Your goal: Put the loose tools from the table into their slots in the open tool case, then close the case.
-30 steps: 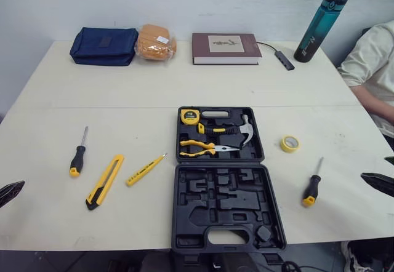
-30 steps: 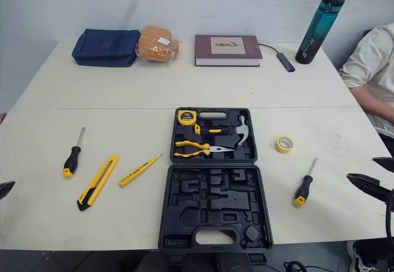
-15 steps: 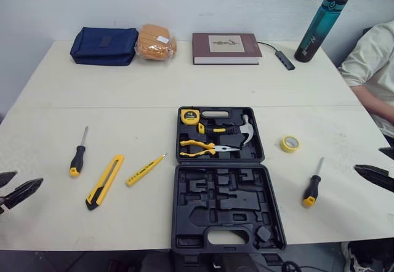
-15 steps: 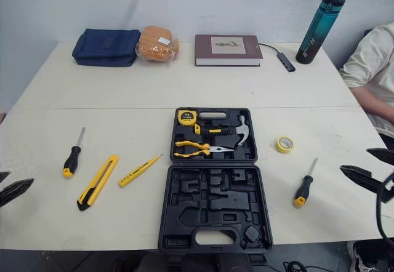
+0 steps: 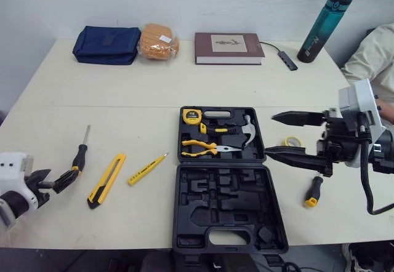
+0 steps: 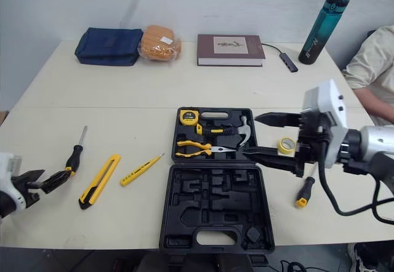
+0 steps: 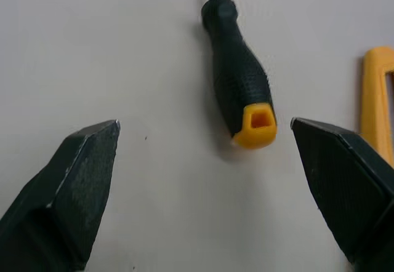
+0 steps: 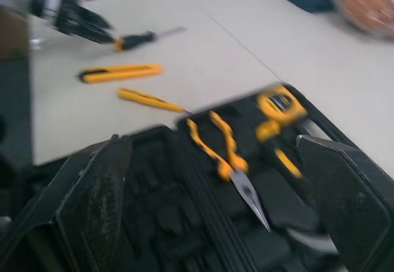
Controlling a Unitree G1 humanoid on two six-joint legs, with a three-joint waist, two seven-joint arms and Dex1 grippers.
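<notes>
Left gripper [image 5: 63, 179] sits low at the near left corner of the table [image 5: 154, 87], its arm coming in from the table's edge and its two black fingers spread apart, aimed at the yellow butt of the left screwdriver [image 5: 79, 159]. In the left wrist view the handle end lies between the open fingertips, touching neither. Just beside that screwdriver lies the utility knife [image 5: 106, 180], and next to it the slim yellow tester pen [image 5: 146, 169], both flat on the table and apart from each other. The tool case [image 5: 229, 205] lies open in the middle, its empty moulded half nearer the robot; the farther half holds a tape measure [image 5: 191, 115], pliers [image 5: 200, 147] and a hammer [image 5: 247, 130] in their slots. Reaching in level from the right, the right gripper [image 5: 269, 136] points leftward with its fingers wide apart, the tips over the right rim of the case's filled half. A roll of yellow tape [image 5: 290, 141] shows partly behind those fingers, and the right screwdriver [image 5: 314, 192] lies on the table just below them, outside the case.
</notes>
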